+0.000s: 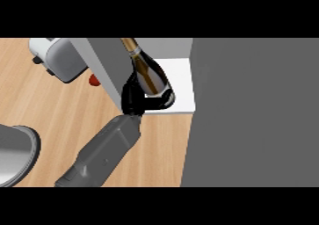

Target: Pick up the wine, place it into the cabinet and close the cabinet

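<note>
Wine bottle [147, 70] base hidden by the hand [137, 97] curled round it; neck top cut off. Toaster [58, 59] partly cropped; red object [94, 80] mostly behind cabinet wall [110, 66], unidentifiable.

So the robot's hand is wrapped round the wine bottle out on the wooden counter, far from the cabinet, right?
Not quite. The head view shows the hand wrapped round the wine bottle inside the open cabinet, over its white shelf, not out on the wooden counter.

One wine bottle [149, 72] stands in one cabinet [181, 81]. One toaster [61, 59] sits on the tabletop [32, 101]. One robot hand [132, 94] shows.
</note>
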